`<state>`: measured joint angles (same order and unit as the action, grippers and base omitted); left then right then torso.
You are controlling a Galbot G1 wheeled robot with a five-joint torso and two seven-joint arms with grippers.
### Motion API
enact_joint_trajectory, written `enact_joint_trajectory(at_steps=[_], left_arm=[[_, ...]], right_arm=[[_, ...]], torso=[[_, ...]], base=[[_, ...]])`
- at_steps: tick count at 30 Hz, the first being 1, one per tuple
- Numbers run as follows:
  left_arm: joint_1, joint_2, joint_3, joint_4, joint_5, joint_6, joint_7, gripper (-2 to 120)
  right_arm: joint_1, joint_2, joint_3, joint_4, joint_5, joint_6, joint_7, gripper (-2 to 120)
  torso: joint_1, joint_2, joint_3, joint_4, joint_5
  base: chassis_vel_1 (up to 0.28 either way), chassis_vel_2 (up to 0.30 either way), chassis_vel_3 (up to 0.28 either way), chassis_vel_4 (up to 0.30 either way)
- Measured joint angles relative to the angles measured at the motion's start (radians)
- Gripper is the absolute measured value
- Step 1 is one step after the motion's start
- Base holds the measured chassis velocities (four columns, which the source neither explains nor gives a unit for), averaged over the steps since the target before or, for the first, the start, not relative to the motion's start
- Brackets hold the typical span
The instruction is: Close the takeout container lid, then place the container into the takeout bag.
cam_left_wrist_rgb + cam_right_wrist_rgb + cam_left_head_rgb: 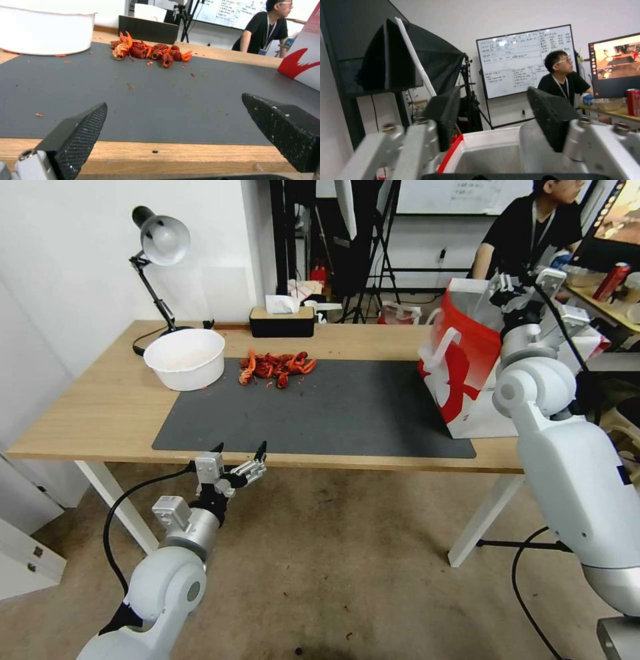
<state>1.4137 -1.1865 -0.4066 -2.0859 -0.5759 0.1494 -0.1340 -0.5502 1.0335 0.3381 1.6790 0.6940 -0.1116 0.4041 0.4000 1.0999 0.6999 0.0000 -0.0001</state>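
The red-and-white takeout bag (pixel 460 373) stands upright at the right end of the table, its white handle facing the mat; its side also shows in the left wrist view (pixel 303 67). My right gripper (pixel 527 283) hovers over the bag's mouth, open and holding nothing (pixel 493 117), with the bag's white rim (pixel 486 135) just below its fingers. My left gripper (pixel 240 450) hangs open at the table's front edge, a little above the tabletop (pixel 175 105), nothing between its fingers. The takeout container and its lid are out of view.
A dark mat (pixel 320 407) covers the table's middle. A round white bowl (pixel 185 357) stands at its far left corner, beside a pile of red crayfish shells (pixel 277 367). A desk lamp (pixel 160 240) and a tissue box (pixel 281 320) line the back edge.
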Motion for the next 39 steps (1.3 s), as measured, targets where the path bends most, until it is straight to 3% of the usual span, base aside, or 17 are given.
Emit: enact_joint_trajectory(at_steps=[3, 11, 25, 33, 39], left_arm=[[0.002, 0.000, -0.001, -0.001, 0.000, -0.001, -0.001, 100], [0.003, -0.002, -0.010, 0.000, -0.001, -0.009, 0.011, 100], [0.019, -0.014, -0.012, -0.011, 0.014, -0.013, 0.018, 100], [0.031, -0.026, -0.006, -0.016, 0.032, -0.016, 0.017, 100], [0.043, -0.022, -0.022, -0.022, 0.037, -0.022, 0.016, 100]], right_arm=[[-0.001, 0.002, 0.000, 0.002, 0.004, 0.002, -0.004, 73], [0.000, -0.001, -0.013, 0.026, 0.044, 0.020, -0.046, 99], [-0.113, -0.033, -0.051, 0.198, 0.142, 0.060, -0.226, 100], [-0.318, -0.054, -0.047, 0.291, 0.088, 0.093, -0.251, 100], [-0.544, -0.026, 0.010, 0.338, -0.040, 0.180, -0.263, 100]], torso=[[0.000, 0.000, 0.000, 0.0000, 0.0000], [0.000, 0.000, 0.000, -0.0001, 0.0000], [0.000, 0.000, 0.000, -0.0001, -0.0001], [0.000, 0.000, 0.000, -0.0002, -0.0001], [0.000, 0.000, 0.000, 0.0001, 0.0001]], base=[[0.000, 0.000, 0.000, 0.000], [0.000, 0.000, 0.000, 0.000], [0.000, 0.000, 0.000, 0.000], [0.000, 0.000, 0.000, 0.000], [0.000, 0.000, 0.000, 0.000]])
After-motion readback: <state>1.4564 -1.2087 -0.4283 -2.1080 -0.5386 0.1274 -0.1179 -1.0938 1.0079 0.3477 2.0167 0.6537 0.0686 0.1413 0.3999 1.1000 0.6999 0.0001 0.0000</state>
